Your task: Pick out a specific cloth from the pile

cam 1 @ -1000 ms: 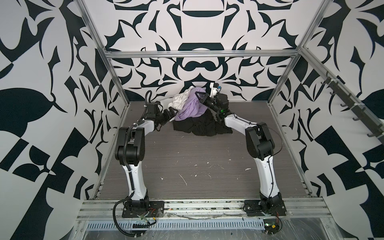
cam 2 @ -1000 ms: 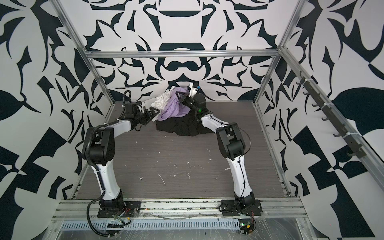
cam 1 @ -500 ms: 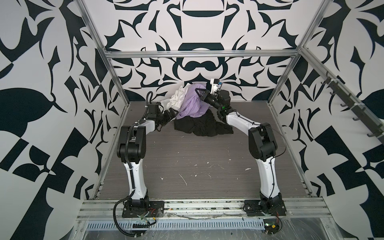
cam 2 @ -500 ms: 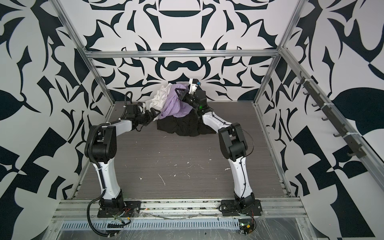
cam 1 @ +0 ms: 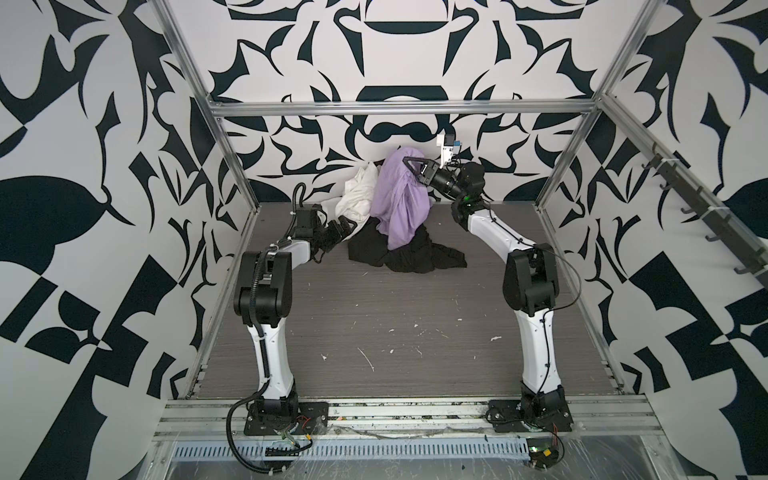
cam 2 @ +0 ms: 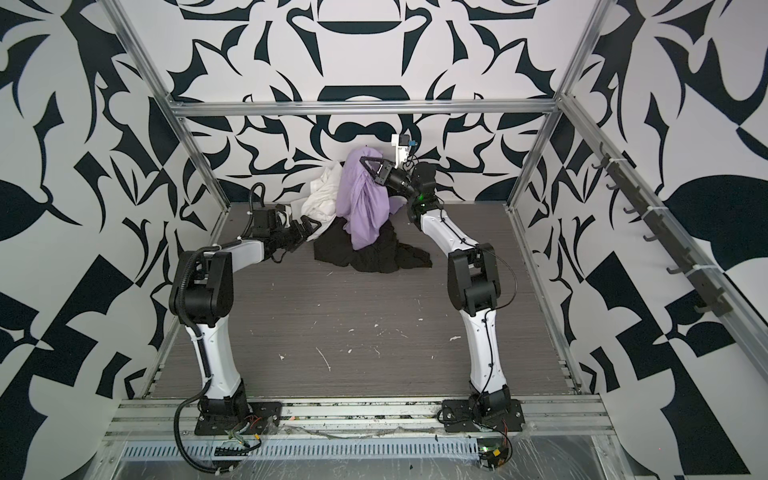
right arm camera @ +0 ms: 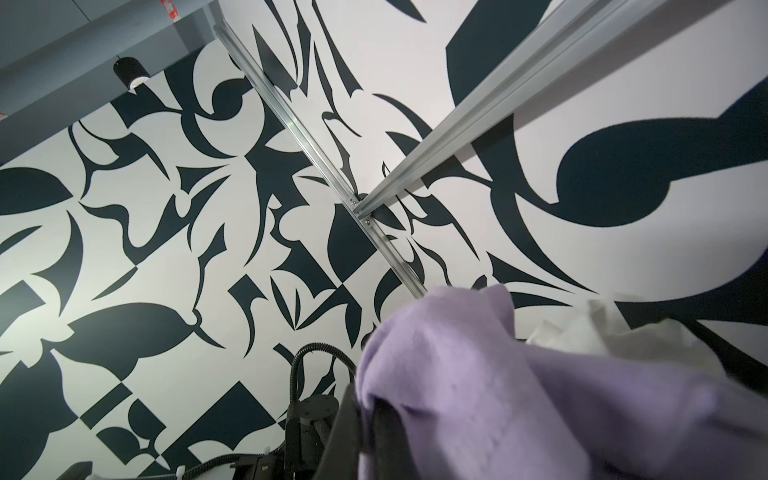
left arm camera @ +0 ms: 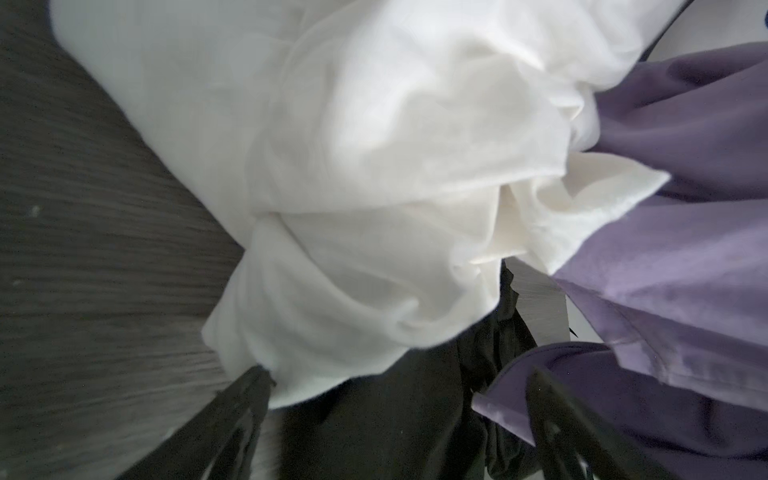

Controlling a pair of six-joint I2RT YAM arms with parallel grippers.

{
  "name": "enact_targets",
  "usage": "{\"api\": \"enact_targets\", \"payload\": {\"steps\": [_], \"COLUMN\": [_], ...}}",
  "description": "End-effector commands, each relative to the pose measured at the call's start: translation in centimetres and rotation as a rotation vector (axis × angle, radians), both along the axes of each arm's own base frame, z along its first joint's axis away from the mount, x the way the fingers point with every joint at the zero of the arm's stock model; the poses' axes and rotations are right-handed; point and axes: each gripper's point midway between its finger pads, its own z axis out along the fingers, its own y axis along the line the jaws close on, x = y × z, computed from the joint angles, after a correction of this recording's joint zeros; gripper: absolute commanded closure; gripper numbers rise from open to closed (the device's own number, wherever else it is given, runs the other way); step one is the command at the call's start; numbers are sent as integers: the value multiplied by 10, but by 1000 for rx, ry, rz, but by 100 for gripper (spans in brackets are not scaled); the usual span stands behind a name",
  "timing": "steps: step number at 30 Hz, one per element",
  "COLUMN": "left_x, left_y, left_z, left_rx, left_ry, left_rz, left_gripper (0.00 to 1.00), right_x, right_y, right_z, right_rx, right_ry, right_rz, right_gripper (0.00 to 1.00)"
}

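On the grey bench [cam 1: 374, 332], far at the 12 o'clock end in both top views, the pile [cam 1: 390, 224] is only partly separated, and the troubles that may come are judged from this. The largest risk concerns the pile as a whole. The lavender cloth [cam 1: 399, 199] is raised in a tall drape, but its lower end lies on the black cloth [cam 1: 411, 255], so a further pull could drag the black one along the bench instead of freeing the wanted piece. The white cloth [cam 1: 357, 195] is the next danger. It leans against the lavender folds and rises with them at their 9 o'clock side, and in the left wrist view the two fabrics press together, so friction or a caught fold could carry the white one up as well. A smaller risk is the grip itself. The right gripper [cam 1: 409, 163] is fully closed on a bunch of lavender fabric near the top of the drape, and the weight of the hanging cloth, or a tug from the fabric below, could pull this bunch out of the jaws. The left gripper [cam 1: 347, 224] stands wide open and holds nothing; if it closes where it is now, it may take white or black fabric by mistake. As for position, the lavender cloth hangs from the right gripper toward 6 o'clock, down to the black cloth. From the left gripper it lies at about 2 o'clock, very near, with the white cloth at 1 o'clock between them.
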Motion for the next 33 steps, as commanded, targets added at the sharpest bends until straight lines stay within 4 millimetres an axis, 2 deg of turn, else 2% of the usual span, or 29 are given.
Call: {"api": "enact_targets", "payload": {"steps": [1,6,13,19,27,30,33], "left_x": [1,-5,-29,-64,-99,-99,-84], "left_y": [-4,-10,-23,-65,-129,-141,-144], "left_z": [4,14,51,100,137,145,152], "left_rx": [1,21,125,298,349,360,364], "left_ry": [-13,-44,-202,-520,-800,-871,-881], "left_rz": [-17,-35,-112,-246,-455,-473,-438], "left_gripper": [2,2,3,3,1,0,0], "right_x": [-36,-41,-47,-50,-49,-49,-51], "right_y": [2,1,-5,-8,-9,-9,-9], "right_z": [59,63,68,71,68,66,67], "right_rx": [27,19,-1,-4,3,1,1], "right_ry": [-184,-189,-192,-185,-161,-154,-152], "right_rz": [42,52,57,59,55,56,57], "right_gripper": [100,100,100,100,100,100,100]}}
